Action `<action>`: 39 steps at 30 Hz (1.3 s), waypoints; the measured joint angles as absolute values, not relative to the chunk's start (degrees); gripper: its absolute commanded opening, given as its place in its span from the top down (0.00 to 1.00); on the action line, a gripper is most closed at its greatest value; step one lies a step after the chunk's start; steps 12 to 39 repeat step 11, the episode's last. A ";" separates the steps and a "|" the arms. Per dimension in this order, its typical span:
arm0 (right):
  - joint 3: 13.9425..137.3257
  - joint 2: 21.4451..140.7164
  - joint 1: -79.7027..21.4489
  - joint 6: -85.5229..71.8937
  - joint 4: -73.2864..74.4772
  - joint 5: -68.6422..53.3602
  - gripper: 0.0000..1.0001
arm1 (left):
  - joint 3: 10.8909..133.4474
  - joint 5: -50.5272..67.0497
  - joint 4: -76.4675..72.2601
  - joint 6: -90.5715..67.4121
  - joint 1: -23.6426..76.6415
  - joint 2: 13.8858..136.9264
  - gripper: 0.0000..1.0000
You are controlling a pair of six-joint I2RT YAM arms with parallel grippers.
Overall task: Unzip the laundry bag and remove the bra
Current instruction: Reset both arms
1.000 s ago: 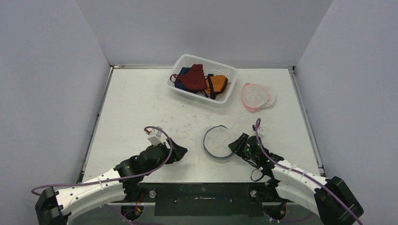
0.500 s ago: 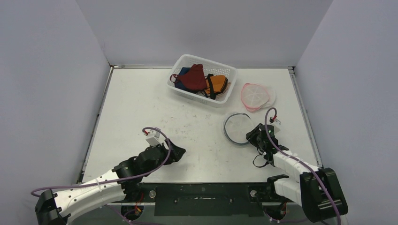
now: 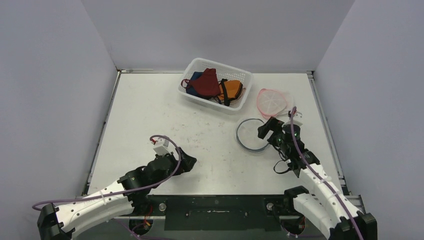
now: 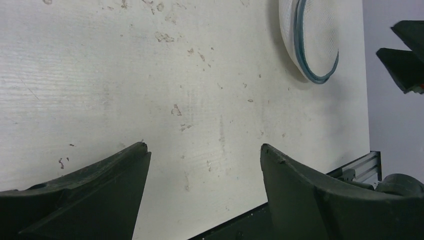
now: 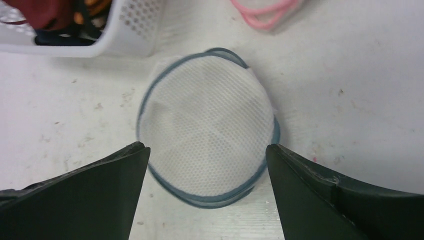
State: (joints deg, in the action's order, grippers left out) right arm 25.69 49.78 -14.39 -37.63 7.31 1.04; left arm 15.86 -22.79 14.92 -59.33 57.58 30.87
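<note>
The laundry bag (image 3: pixel 251 135) is a round white mesh pouch with a blue rim, lying flat on the table right of centre. My right gripper (image 3: pixel 267 128) hovers at its right edge, open, nothing between the fingers. In the right wrist view the laundry bag (image 5: pixel 207 127) lies just beyond and between the spread tips of the right gripper (image 5: pixel 207 148). The mesh shows only white; no bra is visible inside. My left gripper (image 3: pixel 191 161) stands open over bare table at the near left; the left wrist view shows the left gripper (image 4: pixel 203 146) empty, with the laundry bag (image 4: pixel 312 35) far off.
A white basket (image 3: pixel 236 102) at the back centre holds red, navy and orange bras (image 3: pixel 206 82). A second mesh pouch with a pink rim (image 3: pixel 272 102) lies right of the basket, just behind the right gripper. The table's right rail is close to the right arm.
The right gripper carried the blue-rimmed bag from the near centre to the right and farther back, then opened and let it go. The left gripper's jaws opened a little wider.
</note>
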 measured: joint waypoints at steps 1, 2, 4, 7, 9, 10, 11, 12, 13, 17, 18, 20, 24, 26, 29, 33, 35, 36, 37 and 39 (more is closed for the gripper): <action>26.76 47.66 -15.51 -36.82 8.82 1.23 0.10 | 16.47 -23.20 15.38 -59.31 57.58 31.44 0.15; 27.62 45.36 -17.04 -36.16 9.96 1.41 0.10 | 17.21 -23.73 15.77 -59.33 57.56 32.14 0.14; 28.60 40.75 -20.62 -35.07 11.31 1.26 0.10 | 18.83 -24.99 16.69 -59.61 57.52 33.61 0.11; 28.84 35.59 -25.15 -34.52 12.43 0.78 0.10 | 21.47 -27.22 18.65 -60.66 57.30 36.32 0.10; 28.84 33.08 -26.28 -34.50 13.15 0.64 0.10 | 22.94 -28.40 20.05 -61.34 57.28 38.00 0.11; 28.82 32.25 -26.35 -34.61 13.45 0.69 0.10 | 23.59 -28.93 20.93 -61.67 57.28 38.89 0.10; 28.73 31.57 -26.35 -34.79 13.63 0.71 0.10 | 24.23 -29.45 21.91 -62.15 57.28 39.77 0.10; 28.73 31.57 -26.35 -34.79 13.63 0.71 0.10 | 24.23 -29.45 21.91 -62.15 57.28 39.77 0.10; 28.73 31.57 -26.35 -34.79 13.63 0.71 0.10 | 24.23 -29.45 21.91 -62.15 57.28 39.77 0.10; 28.73 31.57 -26.35 -34.79 13.63 0.71 0.10 | 24.23 -29.45 21.91 -62.15 57.28 39.77 0.10; 28.73 31.57 -26.35 -34.79 13.63 0.71 0.10 | 24.23 -29.45 21.91 -62.15 57.28 39.77 0.10; 28.73 31.57 -26.35 -34.79 13.63 0.71 0.10 | 24.23 -29.45 21.91 -62.15 57.28 39.77 0.10; 28.73 31.57 -26.35 -34.79 13.63 0.71 0.10 | 24.23 -29.45 21.91 -62.15 57.28 39.77 0.10; 28.73 31.57 -26.35 -34.79 13.63 0.71 0.10 | 24.23 -29.45 21.91 -62.15 57.28 39.77 0.10; 28.73 31.57 -26.35 -34.79 13.63 0.71 0.10 | 24.23 -29.45 21.91 -62.15 57.28 39.77 0.10; 28.73 31.57 -26.35 -34.79 13.63 0.71 0.10 | 24.23 -29.45 21.91 -62.15 57.28 39.77 0.10; 28.73 31.57 -26.35 -34.79 13.63 0.71 0.10 | 24.23 -29.45 21.91 -62.15 57.28 39.77 0.10; 28.73 31.57 -26.35 -34.79 13.63 0.71 0.10 | 24.23 -29.45 21.91 -62.15 57.28 39.77 0.10; 28.73 31.57 -26.35 -34.79 13.63 0.71 0.10 | 24.23 -29.45 21.91 -62.15 57.28 39.77 0.10; 28.73 31.57 -26.35 -34.79 13.63 0.71 0.10 | 24.23 -29.45 21.91 -62.15 57.28 39.77 0.10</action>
